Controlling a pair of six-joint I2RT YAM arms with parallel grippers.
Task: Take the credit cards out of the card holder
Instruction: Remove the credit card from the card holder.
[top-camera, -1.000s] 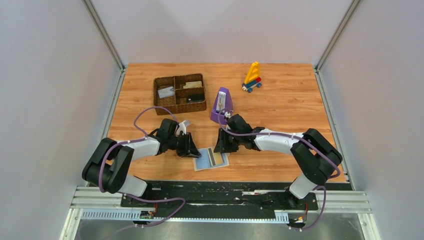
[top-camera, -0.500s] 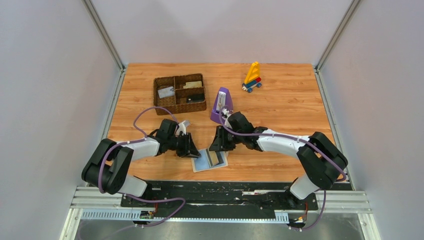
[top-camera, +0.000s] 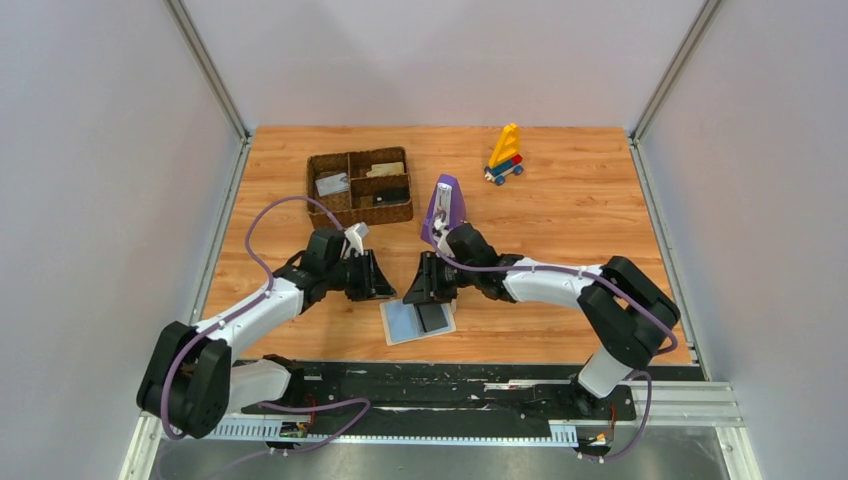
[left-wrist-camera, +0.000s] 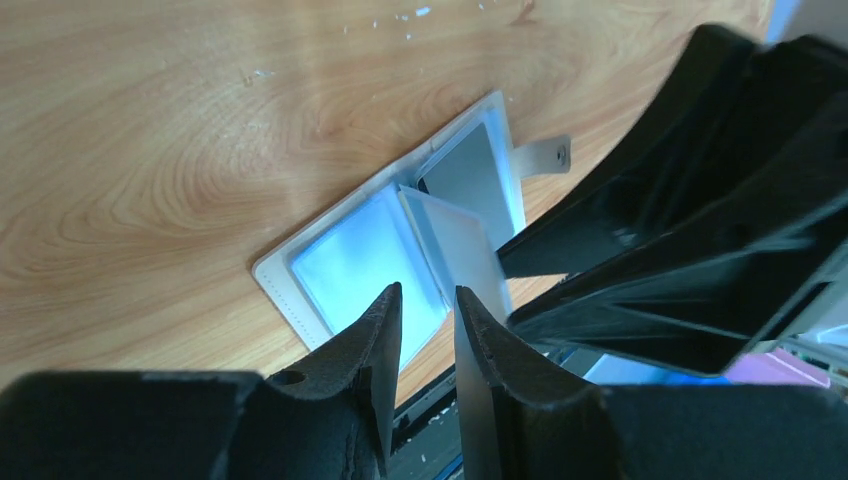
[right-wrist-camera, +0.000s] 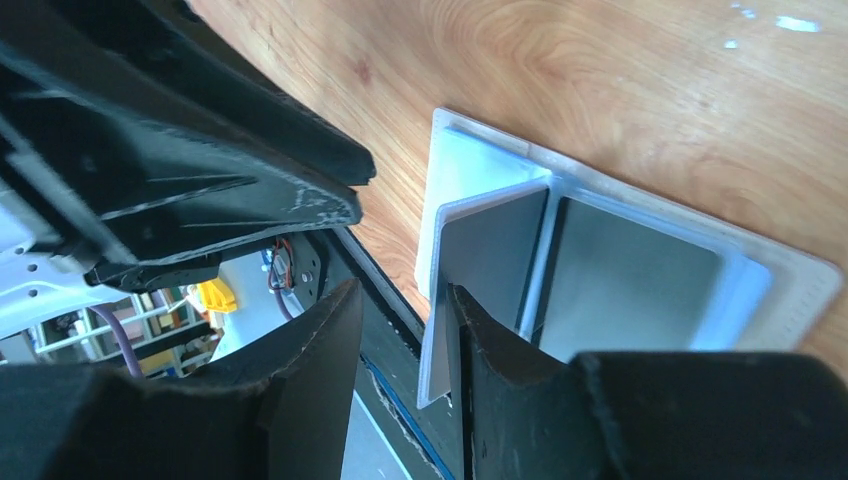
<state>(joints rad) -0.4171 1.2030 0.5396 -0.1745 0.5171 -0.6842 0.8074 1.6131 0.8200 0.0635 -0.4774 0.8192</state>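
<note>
Nearest our bases, close to the near edge of the table (top-camera: 520, 335), the holder (top-camera: 400, 322) lies open and flat. Its long axis runs left to right with a slight skew. The left half shows pale blue, and a black card (top-camera: 432, 317) sits in the right half with its own long axis pointing away from us. In the wrist views a thin pale leaf (left-wrist-camera: 455, 245) stands up from the fold, and we cannot tell whether it is a card or a page of the holder. Just past the holder's far edge come the claws. The right claw (top-camera: 428, 296) is the nearer one, poised over the far end of the black card and pointing down and leftward. Its jaws are a little apart, and in its own view the leaf's edge lines up with the gap, though we cannot tell if a finger touches it. The left claw (top-camera: 385, 285) hangs beside the holder's far-left corner, aimed rightward, jaws narrowly parted with nothing between them. So the card lies below and toward us from the right claw, and we judge the pull should run along the card's long axis while the left claw pins the blue half. Farther off stand the metronome (top-camera: 443, 210), the tray (top-camera: 312, 190) and the toy boat (top-camera: 505, 155).
</note>
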